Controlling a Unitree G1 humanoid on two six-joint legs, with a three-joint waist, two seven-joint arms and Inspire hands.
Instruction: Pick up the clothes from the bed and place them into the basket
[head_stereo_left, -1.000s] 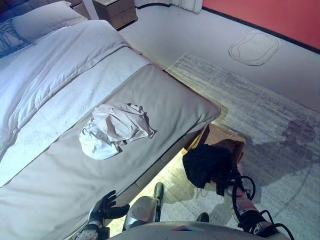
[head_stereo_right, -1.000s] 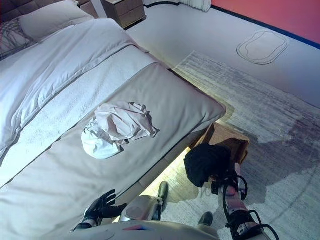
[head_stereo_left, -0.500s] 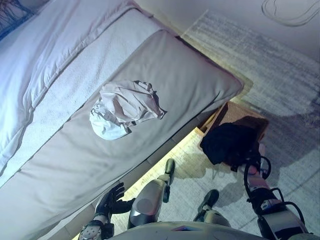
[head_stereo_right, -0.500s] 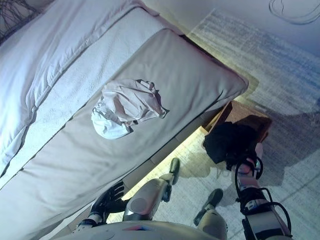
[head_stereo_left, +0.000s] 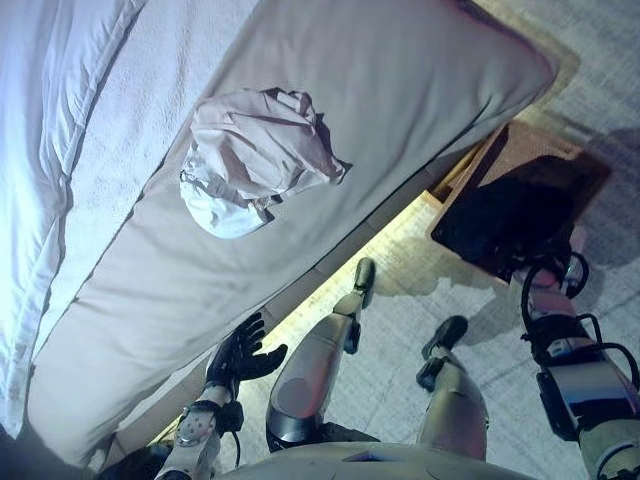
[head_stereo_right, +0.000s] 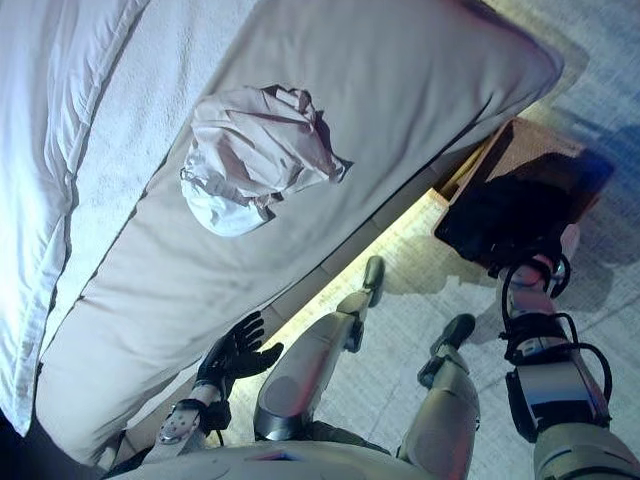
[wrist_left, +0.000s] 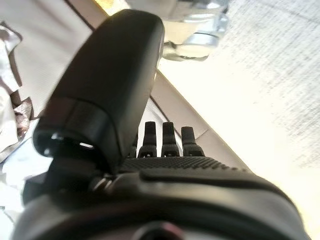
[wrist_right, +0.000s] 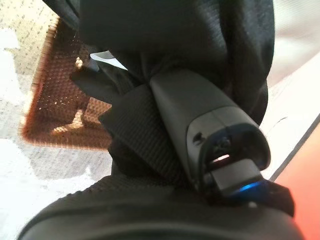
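Observation:
A crumpled white garment (head_stereo_left: 255, 155) lies on the bed's grey cover (head_stereo_left: 400, 80), apart from both hands. A black garment (head_stereo_left: 495, 225) hangs over the brown woven basket (head_stereo_left: 525, 150) on the floor by the bed's corner. My right hand (wrist_right: 200, 120) is shut on that black cloth; in the right wrist view the fabric bunches round the thumb, with the basket's inside (wrist_right: 50, 100) beyond it. My left hand (head_stereo_left: 240, 355) hovers low beside the bed's edge, fingers straight and spread, holding nothing.
The mattress side and a lit strip under the bed frame (head_stereo_left: 330, 280) run diagonally past my left hand. A pale rug (head_stereo_left: 400, 380) covers the floor. White bedding (head_stereo_left: 60, 120) lies further up the bed.
The camera has tilted down, so the whole scene shifted up and right. The black garment now sits over the basket's opening, still in my right hand. The white garment has not moved.

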